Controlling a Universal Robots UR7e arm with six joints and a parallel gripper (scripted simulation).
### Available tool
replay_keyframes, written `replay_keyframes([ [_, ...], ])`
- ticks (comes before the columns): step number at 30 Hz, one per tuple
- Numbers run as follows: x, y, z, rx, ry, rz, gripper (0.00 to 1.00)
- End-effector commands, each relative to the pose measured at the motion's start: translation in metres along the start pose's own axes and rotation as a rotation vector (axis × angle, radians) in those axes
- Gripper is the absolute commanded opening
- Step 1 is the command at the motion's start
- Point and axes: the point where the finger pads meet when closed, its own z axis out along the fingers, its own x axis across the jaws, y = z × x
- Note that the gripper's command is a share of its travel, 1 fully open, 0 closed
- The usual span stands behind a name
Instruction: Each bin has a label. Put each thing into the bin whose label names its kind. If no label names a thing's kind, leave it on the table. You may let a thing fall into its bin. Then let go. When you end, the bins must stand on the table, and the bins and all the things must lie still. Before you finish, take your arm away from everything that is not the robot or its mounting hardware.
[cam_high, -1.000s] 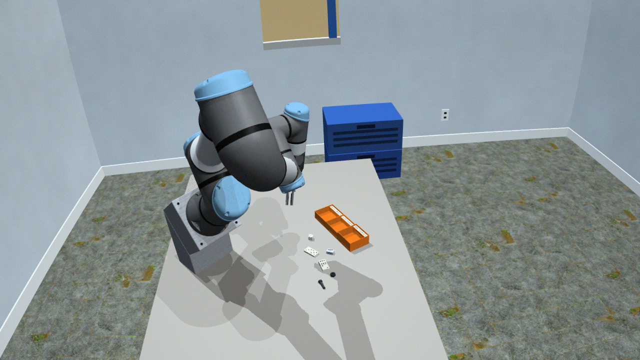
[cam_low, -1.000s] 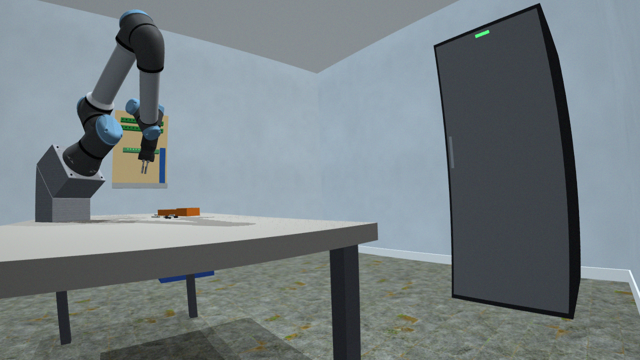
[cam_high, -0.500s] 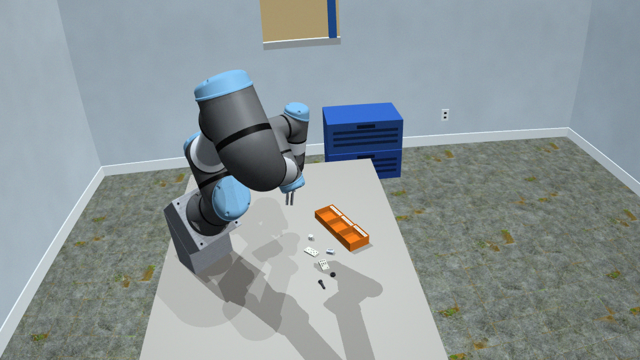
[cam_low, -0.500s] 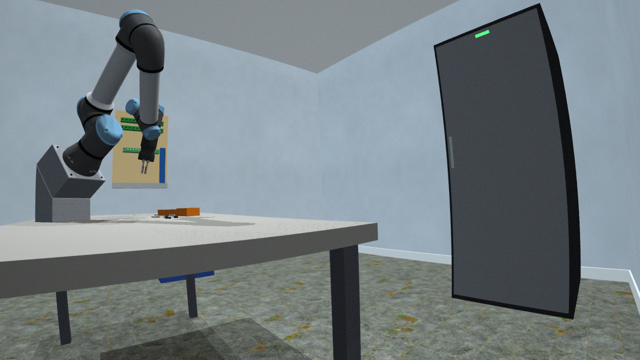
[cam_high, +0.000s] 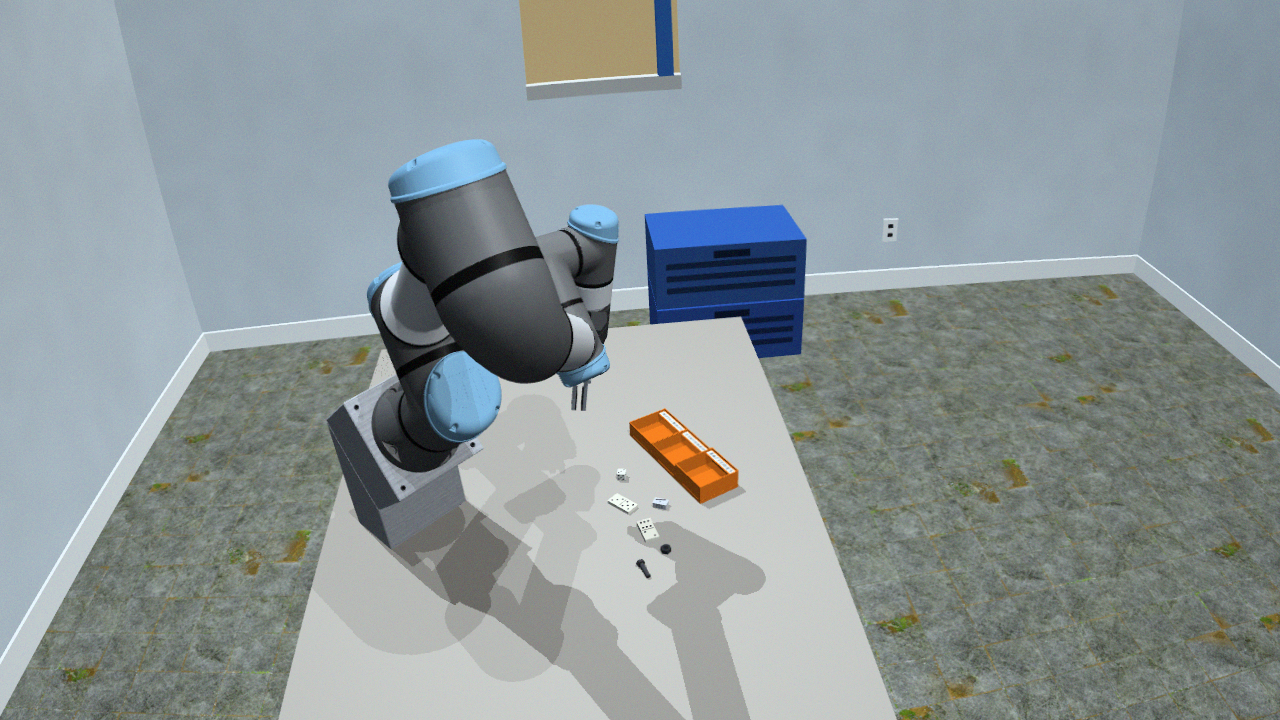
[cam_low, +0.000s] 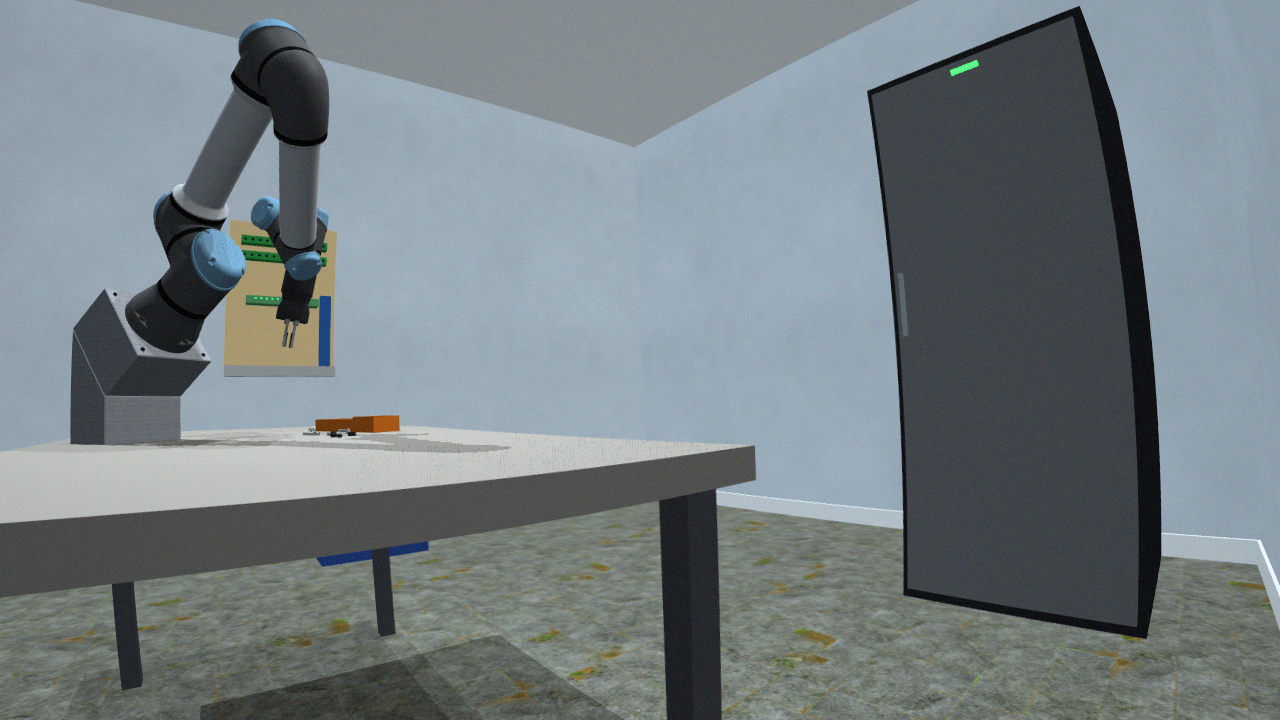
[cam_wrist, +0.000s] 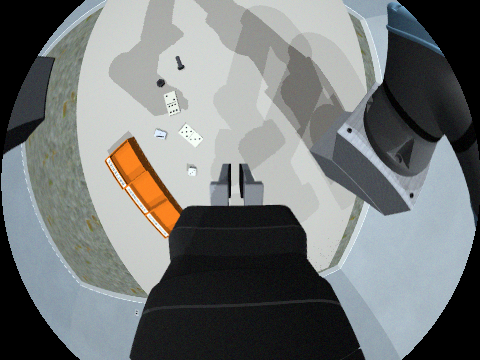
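My gripper (cam_high: 580, 408) (cam_low: 290, 345) (cam_wrist: 235, 174) hangs high above the table, its fingers a little apart with nothing between them. Three joined orange bins (cam_high: 719, 485) (cam_low: 375, 423) (cam_wrist: 142, 156) stand in a row, empty; their white labels (cam_high: 694, 441) (cam_wrist: 136, 199) are too small to read. Beside them lie a white die (cam_high: 621, 474) (cam_wrist: 192, 171), a domino (cam_high: 622, 503) (cam_wrist: 190, 135), a second domino (cam_high: 647, 529) (cam_wrist: 171, 103), a small pale-blue piece (cam_high: 660, 503) (cam_wrist: 160, 134), a black nut-like piece (cam_high: 665, 548) (cam_wrist: 160, 83) and a black bolt (cam_high: 643, 568) (cam_wrist: 180, 63).
The arm's grey pedestal (cam_high: 416, 505) (cam_low: 141, 419) (cam_wrist: 370, 167) stands on the table (cam_high: 805, 662) (cam_low: 581, 465), left of the things in the top view. A blue cabinet (cam_high: 725, 231) stands behind the table. A tall dark cabinet (cam_low: 1002, 340) stands away from it.
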Motion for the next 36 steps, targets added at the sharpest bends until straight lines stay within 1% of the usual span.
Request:
replay_keyframes([
  [1, -0.0370, -0.0190, -0.0052, -0.002, -0.018, 0.156, 0.31],
  [11, -0.0370, -0.0190, -0.0052, -0.002, -0.018, 0.156, 0.31],
  [12, -0.0414, -0.0220, -0.0058, -0.002, -0.018, 0.156, 0.31],
  [36, -0.0414, -0.0221, -0.0058, -0.003, -0.018, 0.156, 0.31],
])
